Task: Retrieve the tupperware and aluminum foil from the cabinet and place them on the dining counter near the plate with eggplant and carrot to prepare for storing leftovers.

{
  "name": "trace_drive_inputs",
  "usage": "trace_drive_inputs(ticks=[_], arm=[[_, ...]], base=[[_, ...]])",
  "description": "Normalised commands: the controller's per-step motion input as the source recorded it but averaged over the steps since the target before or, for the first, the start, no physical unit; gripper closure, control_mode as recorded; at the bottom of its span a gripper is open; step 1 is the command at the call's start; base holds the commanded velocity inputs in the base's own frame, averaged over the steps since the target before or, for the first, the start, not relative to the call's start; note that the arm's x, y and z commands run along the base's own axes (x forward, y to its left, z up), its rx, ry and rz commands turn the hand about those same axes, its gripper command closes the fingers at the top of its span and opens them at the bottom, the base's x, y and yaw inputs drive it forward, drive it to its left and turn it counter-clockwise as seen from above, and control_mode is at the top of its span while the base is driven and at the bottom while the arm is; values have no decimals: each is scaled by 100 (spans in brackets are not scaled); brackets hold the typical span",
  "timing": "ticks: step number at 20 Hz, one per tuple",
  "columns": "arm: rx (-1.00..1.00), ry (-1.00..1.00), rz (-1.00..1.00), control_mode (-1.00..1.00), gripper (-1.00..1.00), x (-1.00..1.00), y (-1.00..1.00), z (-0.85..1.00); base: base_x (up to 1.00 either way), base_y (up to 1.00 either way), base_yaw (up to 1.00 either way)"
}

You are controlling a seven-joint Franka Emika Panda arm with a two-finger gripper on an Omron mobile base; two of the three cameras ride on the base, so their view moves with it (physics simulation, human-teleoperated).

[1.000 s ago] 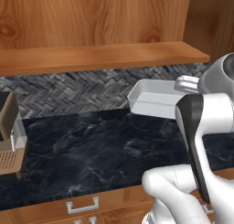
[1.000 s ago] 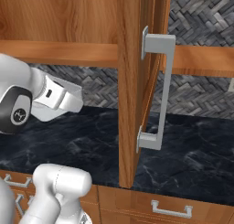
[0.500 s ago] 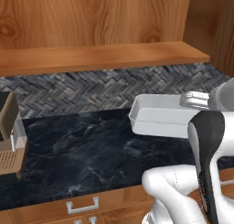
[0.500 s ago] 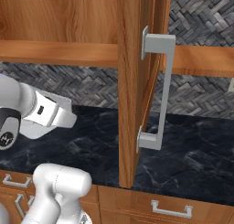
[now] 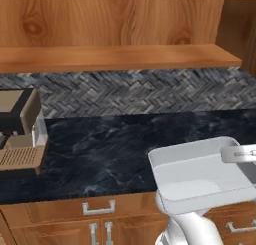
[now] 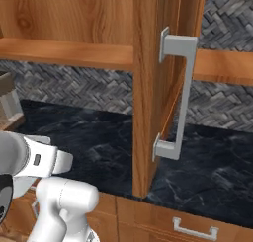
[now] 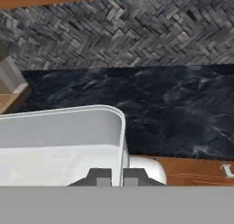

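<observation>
My gripper [image 7: 111,177] is shut on the right rim of the tupperware [image 7: 59,145], a shallow translucent white-grey tray. In the left base view the tupperware [image 5: 200,181] hangs low over the front edge of the narrow black counter, with the gripper [image 5: 236,154] at its right end. Above it is the cabinet [image 5: 115,56], whose wooden plank shelf looks bare. The aluminum foil, the dining counter and the plate with eggplant and carrot are out of view.
A brown coffee machine [image 5: 20,134] stands at the left end of the black marble counter [image 5: 100,144], backed by grey herringbone tile. The cabinet's open door [image 6: 148,88] with its metal handle [image 6: 175,98] juts out on the right. Wooden drawers [image 5: 97,209] run below.
The gripper has carried the tupperware down and back from shelf height, toward the base. It now hangs low over the counter's front edge. The grip has stayed shut.
</observation>
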Motion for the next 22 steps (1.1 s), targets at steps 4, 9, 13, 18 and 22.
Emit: trace_drive_inputs(ticks=[4, 9, 13, 18, 22], arm=[[0, 0, 0, 100, 100, 0, 0, 0], [0, 0, 0, 100, 100, 0, 0, 0], [0, 0, 0, 100, 100, 0, 0, 0], [0, 0, 0, 100, 100, 0, 0, 0], [0, 0, 0, 100, 100, 0, 0, 0]], base=[[-6, 51, 65], [62, 10, 35], [-7, 59, 84], [-38, 35, 100], [-34, 29, 100]])
